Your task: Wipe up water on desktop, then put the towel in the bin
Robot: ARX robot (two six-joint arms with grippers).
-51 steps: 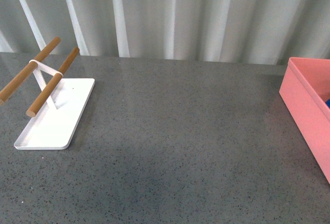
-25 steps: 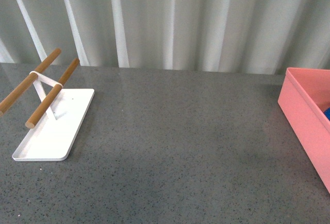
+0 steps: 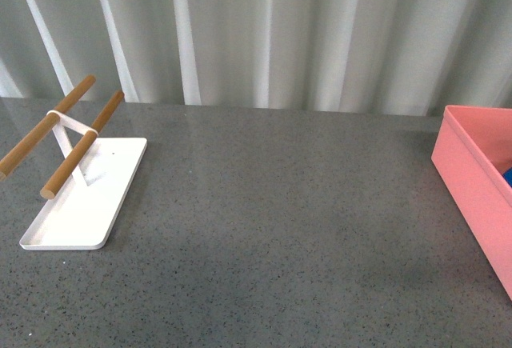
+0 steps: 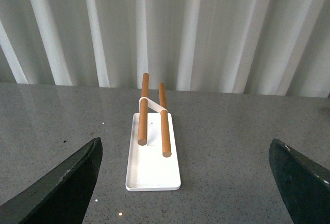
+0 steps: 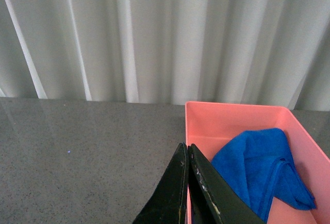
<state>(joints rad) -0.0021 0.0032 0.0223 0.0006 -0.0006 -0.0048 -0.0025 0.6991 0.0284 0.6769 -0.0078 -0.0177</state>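
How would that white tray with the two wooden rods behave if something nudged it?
The white tray would probably slide rather than tip: its base lies flat and broad on the smooth desktop. It looks thin, so likely light. The wooden rods sit raised on a slim stand, so a push up there might rock it.

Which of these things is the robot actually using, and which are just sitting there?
Part of the job:
- blue towel, already lying in the bin
- pink bin
- grey desktop

Just lying about:
- white tray
- two wooden rods on its stand
- pale curtain behind
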